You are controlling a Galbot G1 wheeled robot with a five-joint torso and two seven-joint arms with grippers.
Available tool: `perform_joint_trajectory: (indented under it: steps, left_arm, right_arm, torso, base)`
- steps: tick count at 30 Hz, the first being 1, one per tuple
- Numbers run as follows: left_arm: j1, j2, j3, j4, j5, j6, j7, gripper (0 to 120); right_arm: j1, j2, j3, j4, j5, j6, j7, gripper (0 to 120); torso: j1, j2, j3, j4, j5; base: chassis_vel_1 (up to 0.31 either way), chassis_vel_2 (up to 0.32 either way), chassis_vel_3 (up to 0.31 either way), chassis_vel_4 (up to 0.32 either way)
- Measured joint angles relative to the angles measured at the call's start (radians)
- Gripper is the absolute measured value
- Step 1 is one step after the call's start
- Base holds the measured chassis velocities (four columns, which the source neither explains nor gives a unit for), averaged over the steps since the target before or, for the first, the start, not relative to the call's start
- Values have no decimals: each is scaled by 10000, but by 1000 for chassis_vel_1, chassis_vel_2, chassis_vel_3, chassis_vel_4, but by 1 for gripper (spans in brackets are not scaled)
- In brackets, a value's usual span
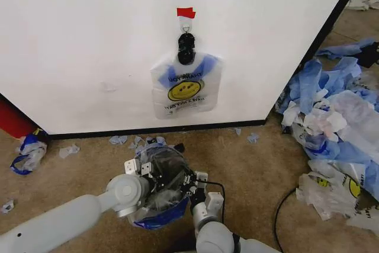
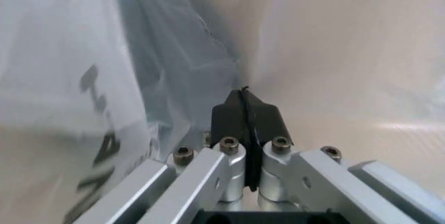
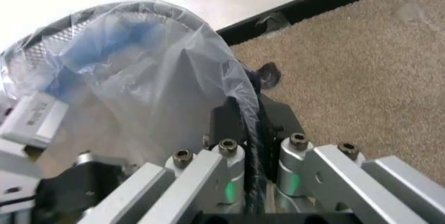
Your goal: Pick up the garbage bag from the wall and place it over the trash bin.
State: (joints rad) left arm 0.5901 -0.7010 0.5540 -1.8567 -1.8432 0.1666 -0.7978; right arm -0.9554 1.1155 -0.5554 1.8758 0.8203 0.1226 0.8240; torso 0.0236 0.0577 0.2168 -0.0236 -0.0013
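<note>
- A smiley-face garbage bag (image 1: 185, 85) hung from the black clip (image 1: 186, 48) under the red tape (image 1: 186, 12) on the wall (image 1: 89, 39), well beyond both grippers and untouched.
- A second translucent bag (image 1: 161, 173) lay draped over the black wire-mesh trash bin (image 1: 157, 197), which stood on the carpet (image 1: 249, 170) between the two arms.
- Left gripper (image 2: 245, 110): its black pads were pressed together with nothing seen pinched between them, down inside the bag; bag film with dark lettering hung on both sides of the fingers.
- Right gripper (image 3: 248, 125): fingers closed on the bag's edge where it crossed the bin rim (image 3: 208, 28); mesh was visible through the plastic beyond the fingertips. Whether the rim wire itself was also pinched could not be told.
- In the head view the left gripper (image 1: 137, 170) reached into the bin from the left and the right gripper (image 1: 194, 189) sat at its right.
- Judgement: the fitting stage appeared well advanced, the bag being spread over the mouth and held at the right side only. Seating the edge around the rim and releasing remained.
- A heap of blue and white plastic sheets (image 1: 337, 122) lay well apart to the right; scraps littered the floor near the wall's base strip (image 1: 154, 130).
</note>
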Motion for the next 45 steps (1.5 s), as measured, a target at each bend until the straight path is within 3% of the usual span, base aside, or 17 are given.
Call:
perform_joint_trajectory:
  steps: [15,21,26,33,45]
  left_arm:
    - [-136,-636,144,1371,496,-111,432,0]
    - [-118,-721,175,1481,583,-127,438,0]
    - [-149,-528,214,1188,578,-153,315,0]
    - [-254,259,103,-251,182,-195,-146,0]
    - [569,304,-70,-1096,148,-220,-383,0]
  right_arm:
    - [-117,-102,102,73,-15,16,-48,0]
    - [-128,-139,144,79,-6,28,-87,0]
    - [-120,-138,152,89,-5,32,-92,0]
    - [-83,-76,102,58,-27,33,-78,0]
    - [-19,-11,73,32,-33,10,-17,0]
  torso:
    - [0,0,0,1,3]
    - [0,0,-1,0,2]
    - [0,-1,0,-1,-2]
    - [0,2,-1,-1,3]
    - [0,2,-1,-1,0]
  base:
    - [0,0,0,0]
    - [0,0,0,0]
    - [0,0,0,0]
    - [0,0,0,0]
    - [0,0,0,0]
